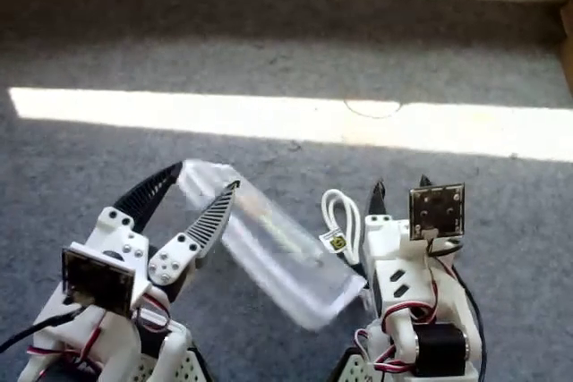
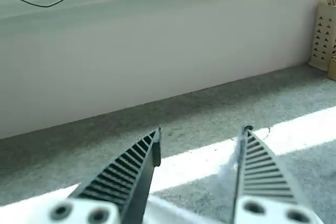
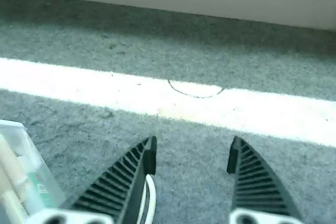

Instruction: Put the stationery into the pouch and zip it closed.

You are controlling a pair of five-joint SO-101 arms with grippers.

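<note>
Pouch: your clear pouch (image 1: 277, 252) lies slanted at lower centre of the high view, between the arms.
Stationery (image 3: 13, 174): inside the pouch.
Left gripper (image 1: 206, 176): jaws released, spread over the pouch's upper-left end.
Right gripper (image 3: 193, 141): jaws released, just right of the pouch.
Cord (image 1: 340, 216): white loop beside your right gripper.
Carpet (image 1: 107, 33): grey, a sunlit stripe across the middle.

A sunlight band (image 1: 269, 123) crosses the grey carpet (image 1: 269, 42).
</note>
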